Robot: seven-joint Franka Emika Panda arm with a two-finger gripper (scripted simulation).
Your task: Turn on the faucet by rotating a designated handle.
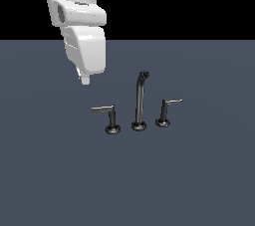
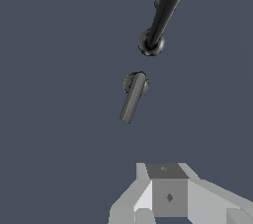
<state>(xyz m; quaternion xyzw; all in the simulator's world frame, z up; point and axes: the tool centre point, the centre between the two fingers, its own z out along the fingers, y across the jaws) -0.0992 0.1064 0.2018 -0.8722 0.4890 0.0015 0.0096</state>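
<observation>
The gripper [image 1: 85, 78] hung above the floor holding nothing, its opening impossible to judge; it hovered just off the handle [image 1: 110, 115], whose lever pointed toward it, presumably to push; spout [image 1: 140, 101] and shorter handle [image 1: 165, 112] stood beyond, mid-floor.

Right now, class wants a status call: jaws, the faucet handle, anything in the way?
Gripper above the floor, off the handle; jaws' state unclear. Handle untouched, lever pointing away from the spout. Nothing between them.

No readable text — no labels, numbers (either view).
</observation>
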